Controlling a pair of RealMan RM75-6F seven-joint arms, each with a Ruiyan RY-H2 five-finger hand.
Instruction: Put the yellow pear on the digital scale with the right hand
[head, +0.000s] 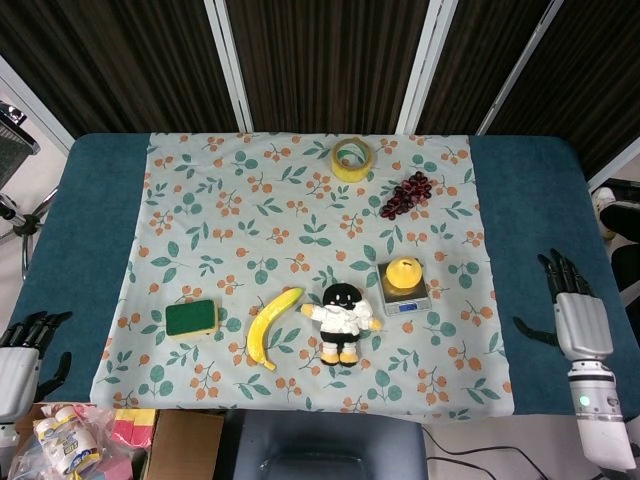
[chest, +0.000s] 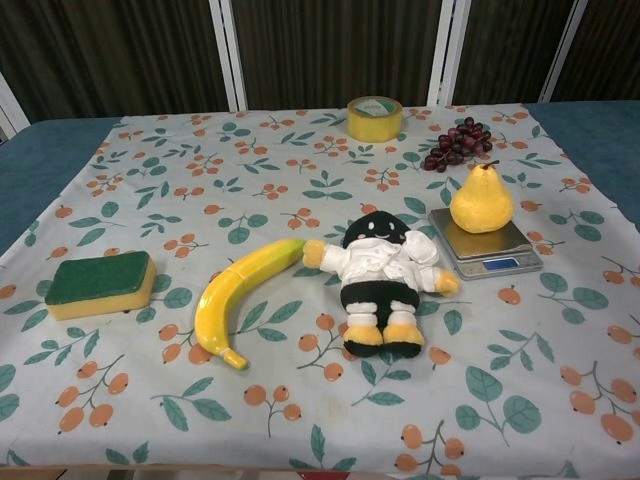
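Observation:
The yellow pear (head: 403, 272) (chest: 481, 200) stands upright on the digital scale (head: 405, 297) (chest: 487, 251), right of the table's middle. My right hand (head: 574, 318) hangs open and empty over the blue table edge at the far right of the head view, well apart from the scale. My left hand (head: 18, 360) is at the bottom left corner of the head view, off the table, fingers apart and holding nothing. Neither hand shows in the chest view.
On the floral cloth (head: 250, 210) lie a plush doll (head: 342, 320), a banana (head: 271, 324), a green and yellow sponge (head: 191, 318), dark grapes (head: 406, 194) and a yellow tape roll (head: 351, 159). A box of clutter (head: 90, 438) sits below the table's front left.

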